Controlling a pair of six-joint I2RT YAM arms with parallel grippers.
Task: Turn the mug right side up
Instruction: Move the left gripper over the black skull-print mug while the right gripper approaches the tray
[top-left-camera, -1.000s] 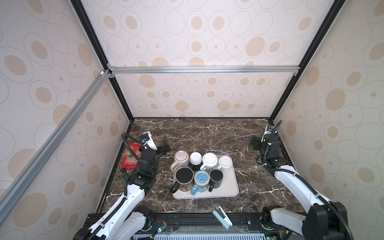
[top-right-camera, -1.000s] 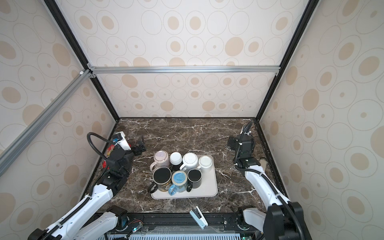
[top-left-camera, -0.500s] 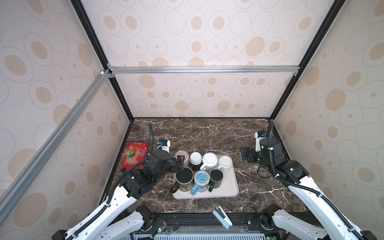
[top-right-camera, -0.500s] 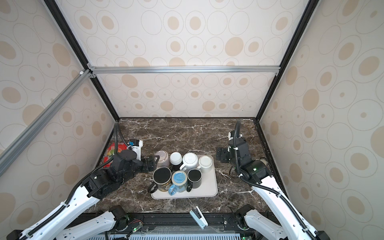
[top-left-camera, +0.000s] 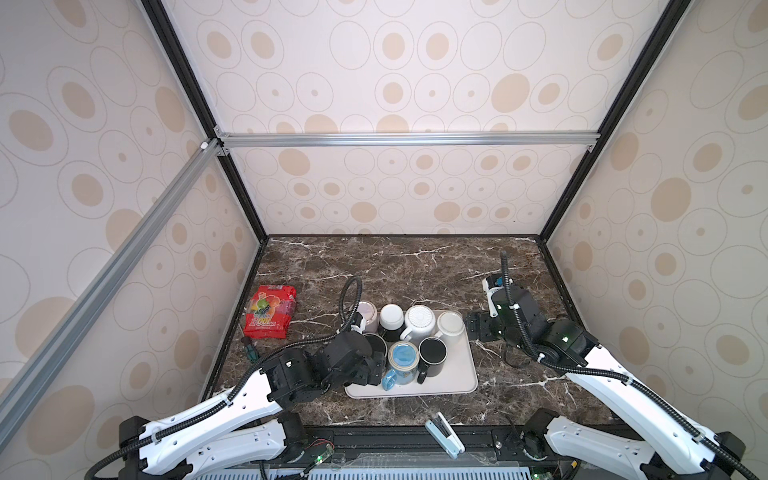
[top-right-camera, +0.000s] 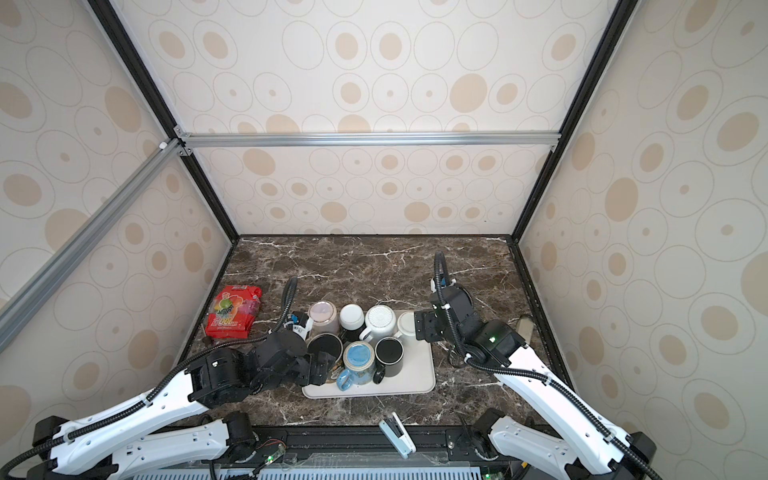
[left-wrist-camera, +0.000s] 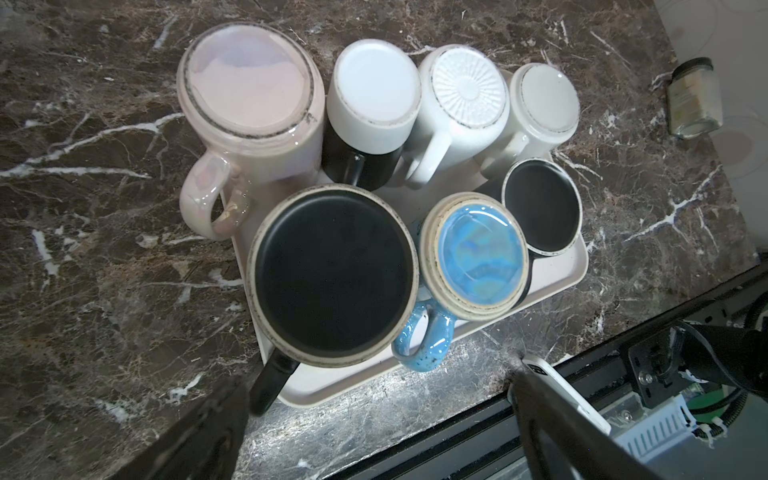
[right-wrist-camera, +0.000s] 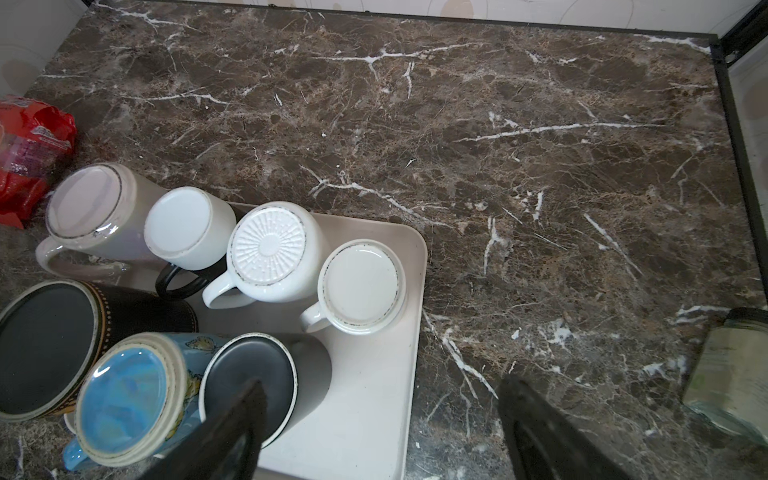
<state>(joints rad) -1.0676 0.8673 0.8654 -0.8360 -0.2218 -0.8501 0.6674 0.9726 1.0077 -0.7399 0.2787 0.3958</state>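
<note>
left gripper (left-wrist-camera: 374, 419) wide, empty — above mugs (left-wrist-camera: 332, 274) | right gripper (right-wrist-camera: 378, 428) wide, empty

Red snack packet (top-left-camera: 270, 311): printed with fruit, lying flat on the marble tabletop (top-left-camera: 415, 266), left of centre in both top views.
Screwdriver (top-left-camera: 248, 343): dark handle, just below the packet, near the left wall.
White stapler (top-left-camera: 444, 433): lower centre, at the table's front edge.
Glass jar (left-wrist-camera: 693, 97): lying on its side, pale contents, near the wall.
</note>
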